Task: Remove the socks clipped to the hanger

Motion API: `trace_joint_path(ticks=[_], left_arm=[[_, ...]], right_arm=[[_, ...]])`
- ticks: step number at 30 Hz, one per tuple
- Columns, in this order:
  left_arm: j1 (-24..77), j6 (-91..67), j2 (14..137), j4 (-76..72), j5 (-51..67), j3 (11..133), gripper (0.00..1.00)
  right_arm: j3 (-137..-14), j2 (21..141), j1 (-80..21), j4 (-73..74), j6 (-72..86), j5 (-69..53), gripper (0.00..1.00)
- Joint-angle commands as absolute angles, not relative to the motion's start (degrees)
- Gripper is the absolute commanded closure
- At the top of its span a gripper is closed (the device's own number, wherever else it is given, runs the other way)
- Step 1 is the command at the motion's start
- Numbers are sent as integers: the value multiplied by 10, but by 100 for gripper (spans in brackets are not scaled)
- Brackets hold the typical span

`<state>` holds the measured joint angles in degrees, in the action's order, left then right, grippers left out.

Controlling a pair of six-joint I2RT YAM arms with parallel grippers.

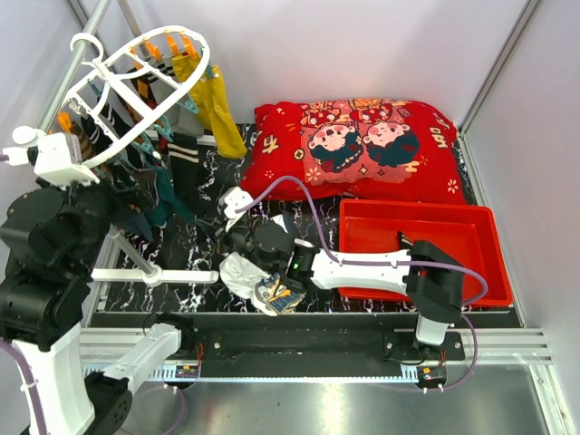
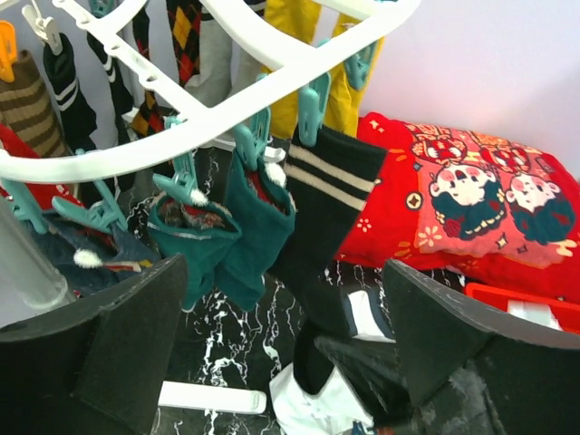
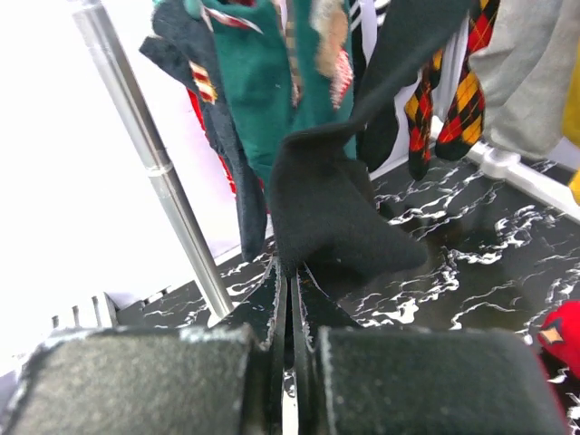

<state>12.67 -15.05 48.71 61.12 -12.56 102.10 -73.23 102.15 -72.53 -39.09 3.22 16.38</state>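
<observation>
The white oval hanger [image 1: 136, 68] hangs at the far left and carries several socks on teal and orange clips. A black sock with white stripes [image 2: 335, 186] hangs from a teal clip [image 2: 313, 100]. My right gripper [image 3: 292, 272] is shut on that sock's toe [image 3: 326, 208], well above the table; it also shows in the top view [image 1: 222, 228]. Teal socks [image 2: 227, 227] hang beside it. Mustard-yellow socks [image 1: 216, 109] hang at the far rim. My left gripper [image 2: 285, 349] is wide open and empty, below the hanger's near rim and facing the teal and black socks.
A grey metal rail [image 3: 149, 154] and its white foot [image 1: 154, 275] stand under the hanger. A pile of loose socks [image 1: 258, 279] lies at the table's front. A red cushion [image 1: 362, 145] lies at the back and a red tray [image 1: 426, 240] at the right.
</observation>
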Motion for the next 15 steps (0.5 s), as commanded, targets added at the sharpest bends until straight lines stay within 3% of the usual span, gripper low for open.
trace_joint_path(ticks=[1, 9, 15], left_arm=[[124, -158, 531, 597, -145, 1063, 11], [134, -174, 576, 613, -187, 1103, 14], [200, -150, 601, 593, -220, 1092, 14]], right_arm=[[-726, 978, -754, -410, -43, 237, 100], [-715, 980, -789, -451, -134, 279, 100], [-708, 969, -802, -470, -129, 271, 100]])
